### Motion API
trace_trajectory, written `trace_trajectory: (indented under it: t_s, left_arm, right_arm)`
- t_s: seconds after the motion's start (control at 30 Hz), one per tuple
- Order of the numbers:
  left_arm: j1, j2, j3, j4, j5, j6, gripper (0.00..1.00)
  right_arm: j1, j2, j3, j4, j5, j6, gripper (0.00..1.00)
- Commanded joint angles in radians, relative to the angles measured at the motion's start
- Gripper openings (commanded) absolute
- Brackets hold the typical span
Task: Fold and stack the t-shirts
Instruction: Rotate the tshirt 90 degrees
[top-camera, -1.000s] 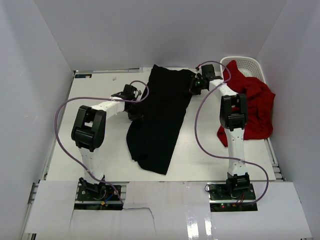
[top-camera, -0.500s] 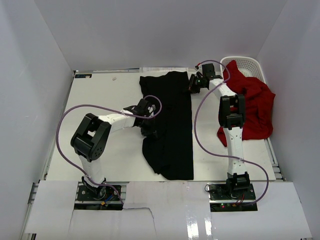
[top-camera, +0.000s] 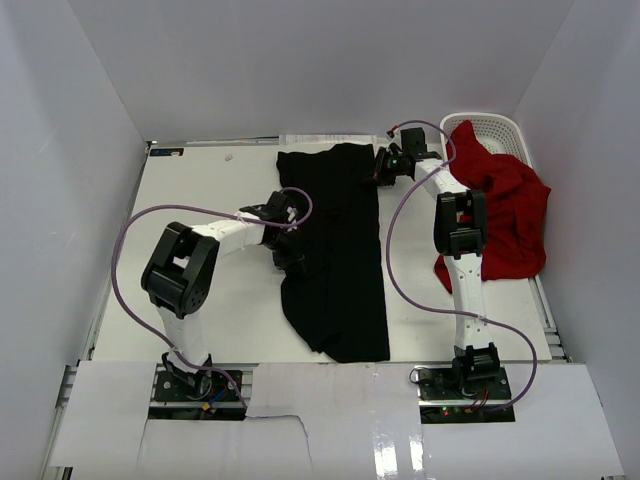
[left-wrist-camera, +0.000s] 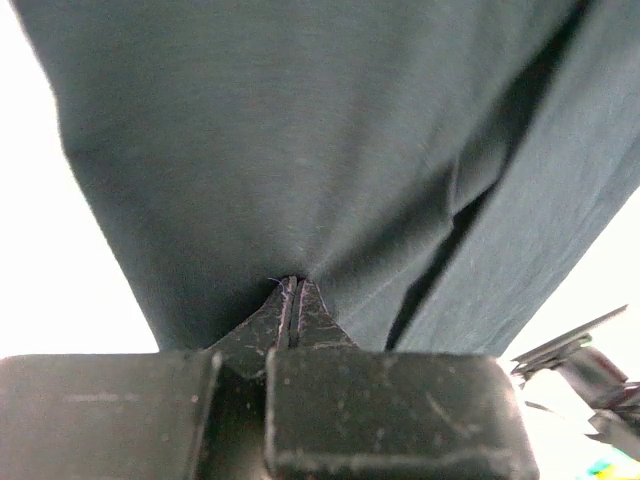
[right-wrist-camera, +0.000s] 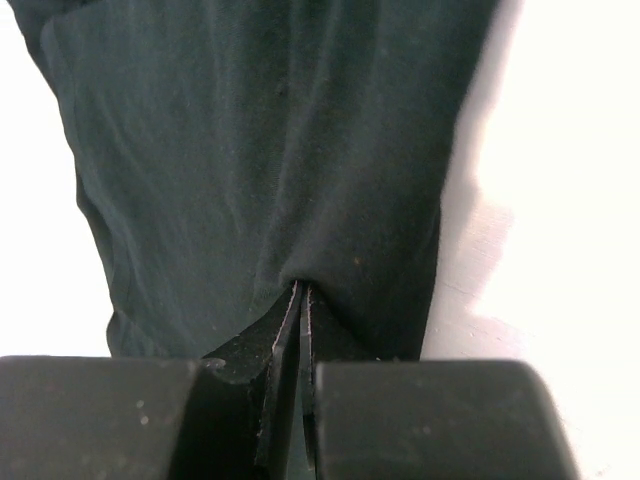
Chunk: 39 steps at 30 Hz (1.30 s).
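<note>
The black t-shirt (top-camera: 340, 250) lies stretched long on the table from the far edge toward the near middle. My left gripper (top-camera: 292, 252) is shut on its left edge about halfway down; the left wrist view shows the pinched cloth (left-wrist-camera: 300, 180) at the fingertips (left-wrist-camera: 281, 300). My right gripper (top-camera: 381, 167) is shut on its far right corner; the right wrist view shows the cloth (right-wrist-camera: 270, 150) pinched there. The red t-shirt (top-camera: 505, 215) lies crumpled at the right, partly over the basket.
A white lattice basket (top-camera: 497, 130) stands at the far right corner under the red shirt. White walls enclose the table (top-camera: 200, 200) on three sides. Purple cables loop from both arms.
The black shirt swung from a slant to lie straight along the table. My left gripper moved right and nearer with its edge, then back slightly; the right gripper shifted a little left.
</note>
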Motion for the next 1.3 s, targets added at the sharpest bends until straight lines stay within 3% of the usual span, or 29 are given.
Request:
trace_trajectory:
  t_s: [0.0,0.6,0.73,0.93,1.07,1.2,1.27]
  left_arm:
    - [0.125,0.04,-0.023,-0.079,-0.047,0.059,0.0]
    - [0.149,0.033,0.077,-0.069,0.099,0.079,0.0]
    - [0.149,-0.057,0.129,-0.061,0.056,0.085,0.0]
    - [0.152,-0.157,0.363,-0.108,-0.004,0.124,0.11]
    - [0.152,-0.192,0.477,-0.153,0.022,0.141,0.16]
    - [0.151,-0.294,0.348,-0.153,0.141,0.141,0.19]
    - [0.14,-0.331,0.257,-0.158,0.201,0.153,0.19]
  right_arm:
    - [0.0,-0.006,-0.037,0.024,0.0,-0.02,0.08]
    - [0.0,0.031,0.063,0.124,-0.069,0.075,0.09]
    - [-0.002,-0.026,0.092,0.159,-0.112,0.057,0.13]
    - [0.0,-0.323,-0.083,0.237,-0.116,-0.015,0.2]
    - [0.017,-0.545,-0.188,0.127,-0.109,-0.076,0.29]
    - [0.084,-0.774,-0.458,-0.005,-0.067,-0.142,0.32]
    - [0.142,-0.939,-0.744,0.009,-0.06,-0.138,0.33]
